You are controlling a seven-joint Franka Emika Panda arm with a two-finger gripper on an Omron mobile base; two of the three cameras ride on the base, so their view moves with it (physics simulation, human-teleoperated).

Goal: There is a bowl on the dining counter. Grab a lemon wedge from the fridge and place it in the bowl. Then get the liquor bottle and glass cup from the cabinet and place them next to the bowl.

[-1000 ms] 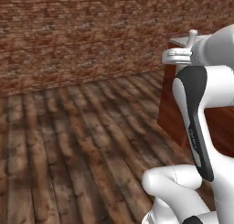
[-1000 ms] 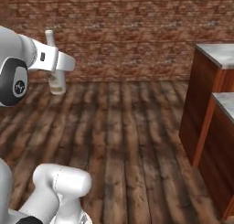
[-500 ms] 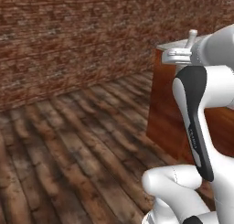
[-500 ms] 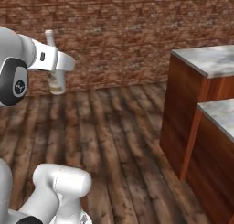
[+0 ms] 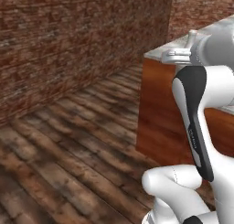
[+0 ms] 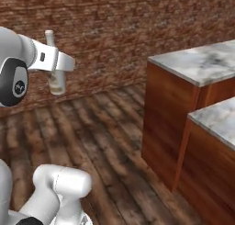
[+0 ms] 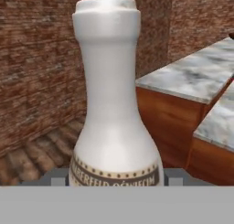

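The bottle [image 7: 114,104], whitish with a narrow neck and a brown label band of unreadable lettering, stands upright at centre frame in the hand view, pinched between the fingers [image 6: 56,70]. Since a second ago the base has turned: the marble-topped bench [image 6: 197,63] now sits nearer, at right.

The white arm rises from the base and reaches forward at about the height of the worktop [image 6: 202,63], its wrist level. The claw [image 6: 56,77] is closed around the liquor bottle [image 6: 56,81], held upright off the floor, well short of the worktop.
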